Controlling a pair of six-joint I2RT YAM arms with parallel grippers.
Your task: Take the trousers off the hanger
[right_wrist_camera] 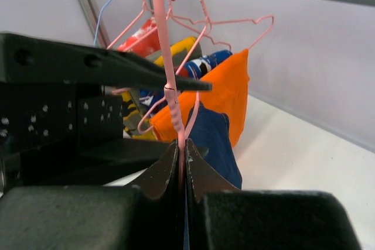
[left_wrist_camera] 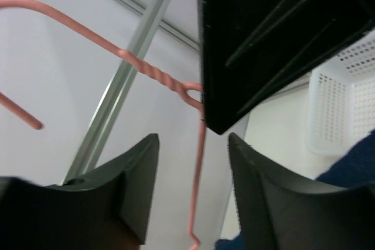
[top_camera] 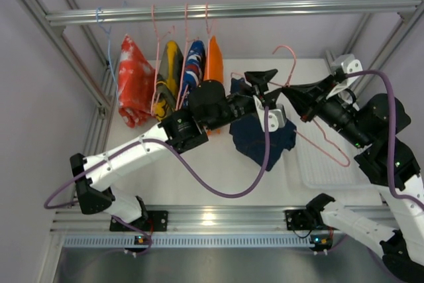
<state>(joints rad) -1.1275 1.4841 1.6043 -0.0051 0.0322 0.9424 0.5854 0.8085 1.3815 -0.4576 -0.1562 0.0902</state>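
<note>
Removal is barely beginning: the right pincer is pinching the hanger by its wire, the left pincer is straddling it with jaws spread, and the trousers are hanging from it over the desk, not yet off.

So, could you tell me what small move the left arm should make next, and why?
Probably close the left gripper on the hanger: its wire runs between the open jaws, below the twisted neck. The right gripper is clamped on the same hanger, and the trousers still hang from it, so a second hold could free one arm to pull them off.
</note>
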